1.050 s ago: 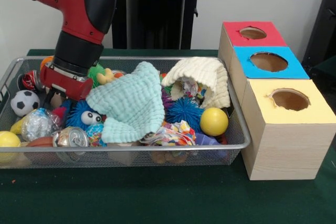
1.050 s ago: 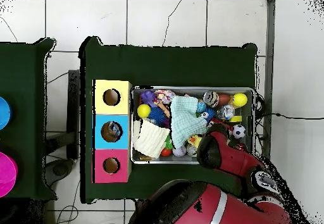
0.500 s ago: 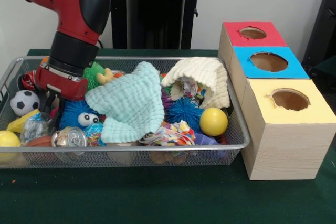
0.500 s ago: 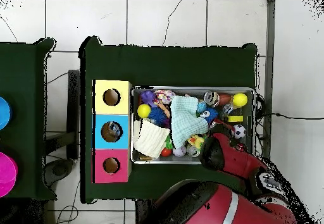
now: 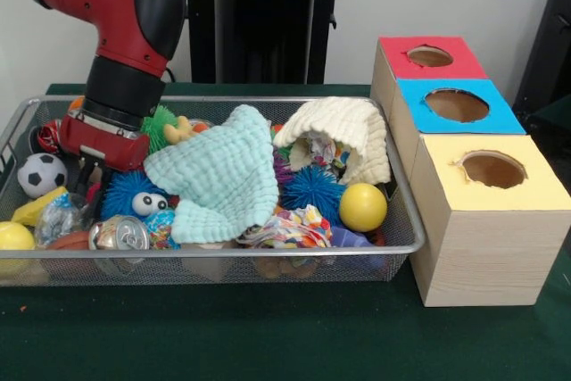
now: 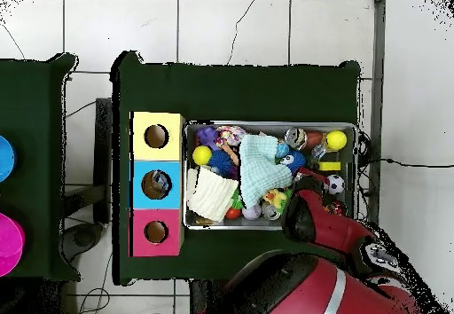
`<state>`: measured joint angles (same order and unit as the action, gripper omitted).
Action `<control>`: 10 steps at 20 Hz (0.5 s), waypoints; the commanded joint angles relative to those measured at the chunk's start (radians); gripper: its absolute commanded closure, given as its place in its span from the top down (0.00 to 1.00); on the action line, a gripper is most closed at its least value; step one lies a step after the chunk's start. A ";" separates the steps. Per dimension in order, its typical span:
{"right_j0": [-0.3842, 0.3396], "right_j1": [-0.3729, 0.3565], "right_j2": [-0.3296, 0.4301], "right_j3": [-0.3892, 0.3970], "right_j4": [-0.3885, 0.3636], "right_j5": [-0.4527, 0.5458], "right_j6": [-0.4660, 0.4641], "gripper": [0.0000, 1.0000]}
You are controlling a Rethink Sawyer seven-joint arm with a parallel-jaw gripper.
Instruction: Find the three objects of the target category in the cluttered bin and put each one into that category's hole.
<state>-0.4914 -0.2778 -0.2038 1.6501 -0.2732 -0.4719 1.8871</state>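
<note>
Yellow balls point(image 5: 363, 206), two; cloths point(image 5: 220, 177), two; holes point(image 5: 457, 104), three; hand point(image 5: 89, 176) grip unclear.

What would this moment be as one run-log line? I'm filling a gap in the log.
arm: low over bin end by soccer ball | hand: among clutter, grip unclear | boxes: nothing seen going in

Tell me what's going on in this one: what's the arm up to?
The red arm is reaching down into the wire bin at the end farthest from the boxes, its pincer low among the clutter beside the soccer ball and the blue fuzzy toy. Whether the pincer holds anything can't be made out. Two cloths, mint and cream, cover much of the pile. The red, blue and yellow boxes stand beside the bin; something lies in the blue one's hole in the overhead view.
</note>
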 commanded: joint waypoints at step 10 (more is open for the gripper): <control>0.137 -0.044 -0.159 0.045 0.083 -0.225 0.058 0.00</control>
<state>-0.4366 -0.2754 -0.2775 1.6525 -0.2678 -0.5446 1.8871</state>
